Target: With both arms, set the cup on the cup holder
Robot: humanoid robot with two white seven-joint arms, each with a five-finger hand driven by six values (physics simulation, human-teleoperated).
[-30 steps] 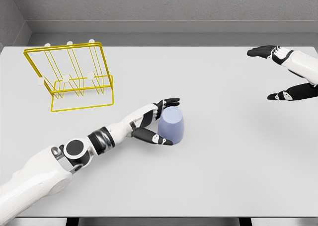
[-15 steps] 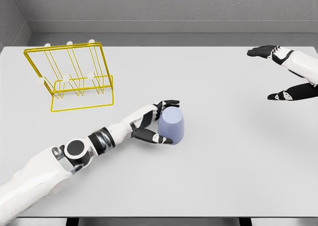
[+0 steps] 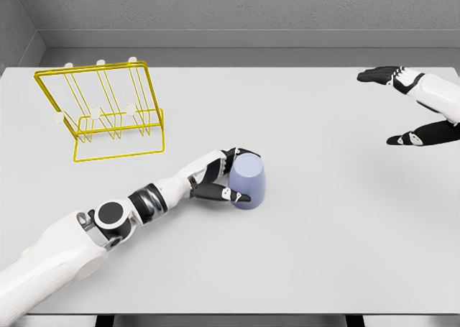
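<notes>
Reaching in from the lower left, the left robot hand (image 3: pixel 224 180) wraps its fingers and thumb around the lavender cup (image 3: pixel 248 181), upside down mid-table (image 3: pixel 302 255). Up-left, well apart, stands the yellow cup holder (image 3: pixel 108 111); the right robot hand (image 3: pixel 402 104) hovers open, far right.

Left hand (image 3: pixel 224 181): reached to mid-table, fingers and thumb curled in a grasp. Right hand (image 3: pixel 410 104): raised at far right, fingers spread.
</notes>
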